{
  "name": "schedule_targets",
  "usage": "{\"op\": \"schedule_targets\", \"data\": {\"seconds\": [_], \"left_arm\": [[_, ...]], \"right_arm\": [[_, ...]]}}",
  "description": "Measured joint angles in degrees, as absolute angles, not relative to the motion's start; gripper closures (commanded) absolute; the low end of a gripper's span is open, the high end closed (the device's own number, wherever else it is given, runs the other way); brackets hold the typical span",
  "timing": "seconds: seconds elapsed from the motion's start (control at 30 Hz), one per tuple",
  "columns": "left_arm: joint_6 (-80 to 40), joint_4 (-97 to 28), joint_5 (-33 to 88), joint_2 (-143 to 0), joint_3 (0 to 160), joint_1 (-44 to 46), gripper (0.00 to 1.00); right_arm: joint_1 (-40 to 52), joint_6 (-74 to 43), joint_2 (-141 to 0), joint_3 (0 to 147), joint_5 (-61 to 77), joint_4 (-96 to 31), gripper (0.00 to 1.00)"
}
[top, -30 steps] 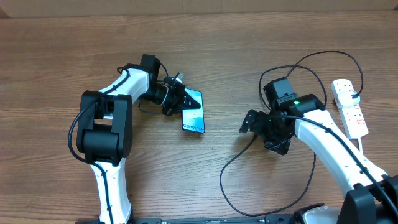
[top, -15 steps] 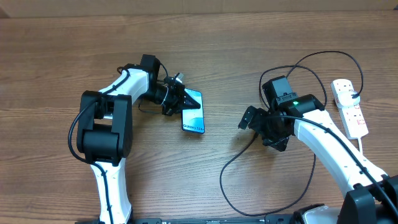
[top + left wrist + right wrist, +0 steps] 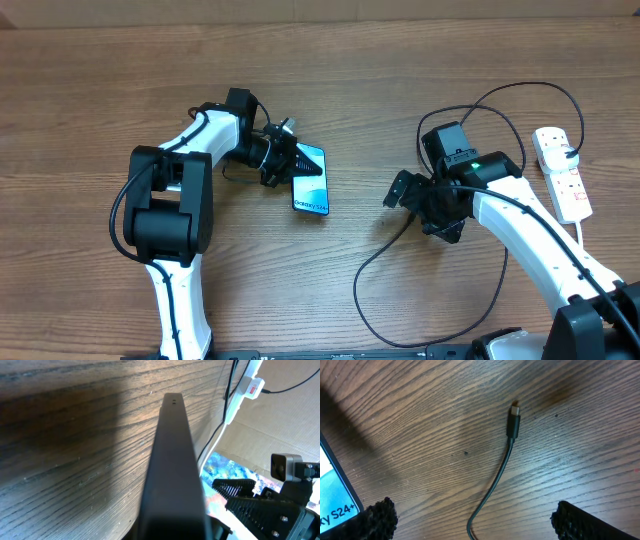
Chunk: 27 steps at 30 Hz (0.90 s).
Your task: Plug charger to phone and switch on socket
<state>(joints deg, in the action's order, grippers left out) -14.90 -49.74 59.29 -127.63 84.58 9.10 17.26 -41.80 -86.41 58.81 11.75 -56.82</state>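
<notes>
— Charger [image 3: 513, 421] plug and the right claw [image 3: 398, 193]: how do they stand?

— That claw is spread wide and holds nothing. In the right wrist view its two fingertips [image 3: 376, 519] sit at the bottom corners. The small black plug tip lies flat on the worktop [image 3: 100, 80] ahead of them, touching neither. From the tip the thin cable runs back under the claw, then loops in wide curls across the worktop around the right arm.

— And the left claw [image 3: 290, 164]?

— Clamped on the phone [image 3: 312, 184] at its upper end. The left wrist view looks straight along the phone's dark edge; overhead, the lit screen faces up. Whether the far end rests on the worktop I cannot tell.

— Phone and plug?

— Apart, with wood grain between them. A corner of the phone shows at the left edge of the right wrist view.

— Further out?

— The socket [image 3: 562, 172] lies at the right side of the worktop, well beyond the right claw, with a white charger plug [image 3: 570, 152] in it.
</notes>
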Motion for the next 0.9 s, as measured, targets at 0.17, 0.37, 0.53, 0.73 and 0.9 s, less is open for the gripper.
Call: {"op": "schedule_targets", "data": {"seconds": [0.17,0.37,0.53,0.73,0.9], "left_arm": [[-14.9,-49.7,59.3,-127.6,84.6,9.1,0.96],[-14.9,-49.7,59.3,-127.6,84.6,9.1,0.96],[-14.9,-49.7,59.3,-127.6,84.6,9.1,0.96],[-15.7,-49.7,59.3,-127.6,84.6,9.1,0.96],[-16.4,-49.7,59.3,-127.6,84.6,9.1,0.96]], "right_arm": [[17.2,-41.8,-86.4,58.8,11.7,-56.8,0.00],[17.3,-41.8,-86.4,58.8,11.7,-56.8,0.00],[17.3,-41.8,-86.4,58.8,11.7,-56.8,0.00],[17.3,-41.8,-86.4,58.8,11.7,-56.9,0.00],[17.3,-41.8,-86.4,58.8,11.7,-56.8,0.00]]}}
